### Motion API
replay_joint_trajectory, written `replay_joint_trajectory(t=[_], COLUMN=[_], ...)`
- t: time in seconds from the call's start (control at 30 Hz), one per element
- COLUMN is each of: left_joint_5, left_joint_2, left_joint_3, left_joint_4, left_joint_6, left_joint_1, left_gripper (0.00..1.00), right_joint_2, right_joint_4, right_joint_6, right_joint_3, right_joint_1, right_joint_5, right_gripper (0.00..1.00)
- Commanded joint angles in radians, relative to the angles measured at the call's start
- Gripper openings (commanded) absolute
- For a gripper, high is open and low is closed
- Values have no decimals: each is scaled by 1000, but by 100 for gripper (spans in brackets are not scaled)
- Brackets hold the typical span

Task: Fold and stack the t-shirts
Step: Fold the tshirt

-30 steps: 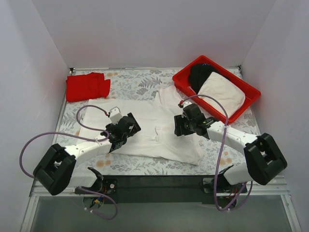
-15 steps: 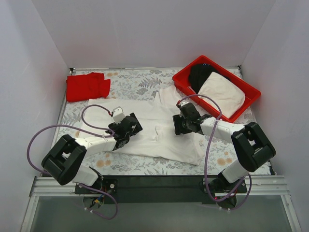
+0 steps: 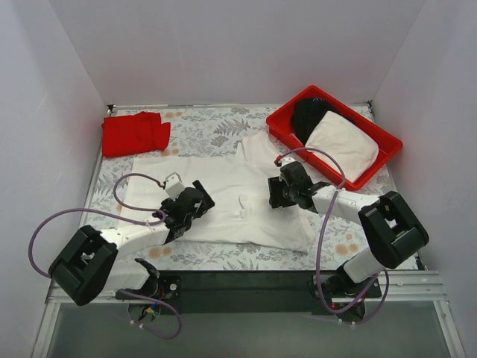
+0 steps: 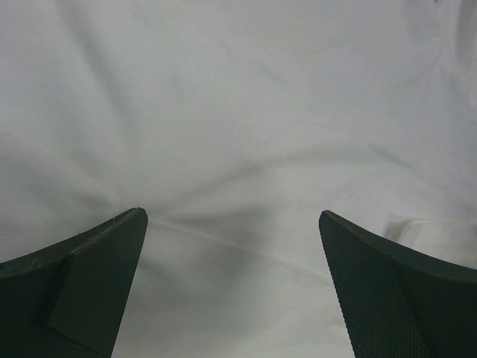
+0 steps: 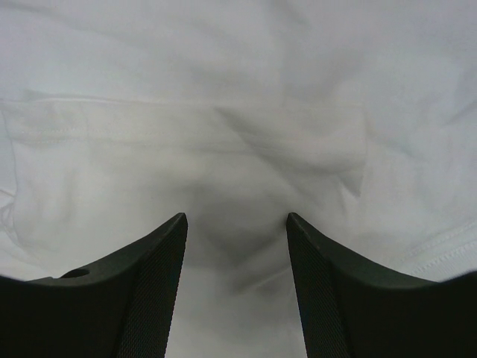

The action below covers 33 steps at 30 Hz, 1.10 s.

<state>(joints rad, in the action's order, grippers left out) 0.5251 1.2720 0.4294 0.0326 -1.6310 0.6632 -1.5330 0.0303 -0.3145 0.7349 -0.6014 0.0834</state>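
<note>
both tools low over the spread shirt, set for a fold pinch

the plain white short-sleeved cloth t-shirt (image 3: 238, 198) lies flat across the middle of the floral-patterned worktop (image 3: 201, 127). the folded bright red cloth t-shirt (image 3: 136, 134) sits at the far left corner, well apart. the left tool (image 4: 231, 224) stands wide over smooth cloth, holding nothing. the right tool (image 5: 237, 224) is narrower but not closed, a small wrinkle rising between its tips. i would press both down evenly, catch one layer only, then lift together so the fold line runs straight.
</note>
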Motion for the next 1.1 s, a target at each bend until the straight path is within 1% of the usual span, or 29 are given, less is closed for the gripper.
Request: replay_joint_trajectory(t=[0.0, 0.23, 0.4, 0.5, 0.53, 0.6, 0.63, 0.67, 0.73, 0.77, 0.8, 0.83, 0.87, 0.93, 0.97, 1.03, 1.07], left_joint_5=[-31, -37, -36, 10, 27, 97, 125, 156, 119, 63, 38, 27, 23, 3, -14, -43, -42], left_joint_2=[-45, -97, -125, -135, -135, -122, -91, -70, -8, 6, 13, 21, 21, 27, 33, 65, 82], left_joint_3=[-60, -87, -89, -46, -9, 31, 82, 106, 156, 189, 201, 210, 236, 264, 281, 327, 341], left_joint_4=[-134, -184, -207, -237, -244, -247, -252, -250, -203, -177, -151, -111, -97, -62, -59, -50, -40], left_joint_6=[-33, -84, -93, -66, -55, -6, 11, 45, 97, 120, 158, 171, 184, 223, 229, 250, 261], left_joint_1=[4, 27, 44, 44, 44, 44, 44, 26, -28, -96, -134, -167, -230, -298, -371, -447, -506], left_gripper=[94, 94, 94, 94, 94, 94, 94, 94, 94, 94, 94, 94, 94, 94, 94, 94, 94], right_joint_2=[-23, 28, 77, 106, 114, 151, 168, 206, 252, 301, 325, 352, 397, 444, 485, 517, 537], right_joint_4=[72, 74, 82, 91, 95, 115, 123, 134, 164, 175, 195, 204, 210, 229, 232, 238, 237], right_joint_6=[-23, -46, -64, -71, -69, -55, -48, -41, -21, -15, 0, 6, 12, 29, 34, 38, 40], right_joint_3=[-71, -135, -187, -198, -198, -192, -175, -166, -134, -121, -111, -105, -91, -83, -81, -83, -86], right_joint_1=[6, 5, 5, 5, 5, 5, 3, 3, 3, 3, 3, 3, 3, 3, 3, 3, 3], right_joint_5=[-25, -50, -70, -76, -76, -76, -105, -102, -91, -88, -88, -58, -51, -44, -43, -51, -59], right_gripper=[51, 51, 51, 51, 51, 51, 51, 51, 52, 52, 52, 52, 52, 53, 54, 55, 55])
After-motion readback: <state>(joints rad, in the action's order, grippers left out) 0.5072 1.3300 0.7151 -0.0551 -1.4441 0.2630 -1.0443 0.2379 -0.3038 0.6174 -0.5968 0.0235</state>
